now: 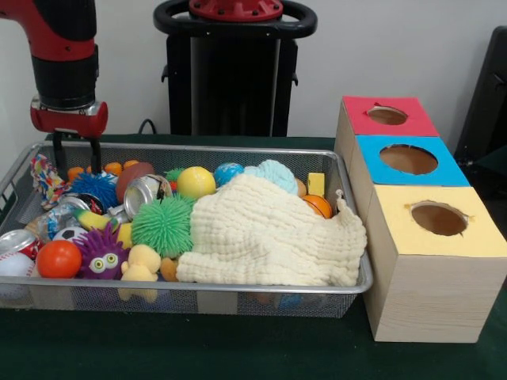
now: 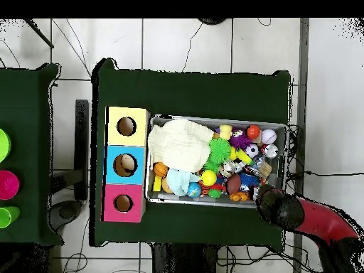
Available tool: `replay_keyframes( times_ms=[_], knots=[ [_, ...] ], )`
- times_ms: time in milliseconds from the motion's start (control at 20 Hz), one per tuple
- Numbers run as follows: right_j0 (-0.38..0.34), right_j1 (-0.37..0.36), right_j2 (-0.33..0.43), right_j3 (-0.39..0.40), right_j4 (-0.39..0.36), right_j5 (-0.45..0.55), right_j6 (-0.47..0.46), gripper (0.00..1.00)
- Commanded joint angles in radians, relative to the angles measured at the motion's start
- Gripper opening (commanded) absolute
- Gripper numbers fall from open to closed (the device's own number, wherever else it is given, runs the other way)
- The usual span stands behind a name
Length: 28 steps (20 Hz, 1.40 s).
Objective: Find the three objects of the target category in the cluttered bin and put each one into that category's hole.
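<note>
The silver wire-mesh tray (image 1: 238,299) is packed with toys; it also shows in the overhead view (image 2: 213,119). One shiny, crinkled wrapper-like piece (image 1: 57,215) lies near its left end, between balls and cans. No other wrapper shows; some may lie under the cloth or the toys. My gripper (image 1: 78,162) hangs open and empty over the tray's far left corner, its fingertips at about rim height. In the overhead view the red and black arm (image 2: 284,212) covers it.
A cream cloth (image 1: 269,233) covers the tray's right half. Dented cans (image 1: 146,191), a green spiky ball (image 1: 162,226), a purple spiky ball (image 1: 101,253) and an orange ball (image 1: 58,259) fill the left. Red (image 1: 386,115), blue (image 1: 409,159) and yellow (image 1: 438,218) hole boxes stand right of the tray.
</note>
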Motion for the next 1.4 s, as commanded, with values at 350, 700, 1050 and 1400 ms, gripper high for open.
replay_keyframes(
  times_ms=[350, 700, 1050, 1400],
  knots=[
    [-0.053, 0.021, 0.13, 0.023, -0.091, 0.053, -0.167, 1.0],
    [-0.081, 0.033, 0.182, 0.02, -0.108, 0.095, -0.196, 1.0],
    [-0.086, 0.049, 0.204, 0.007, -0.12, 0.129, -0.206, 1.0],
    [-0.104, 0.094, 0.259, -0.032, -0.156, 0.17, -0.289, 1.0]
  ],
)
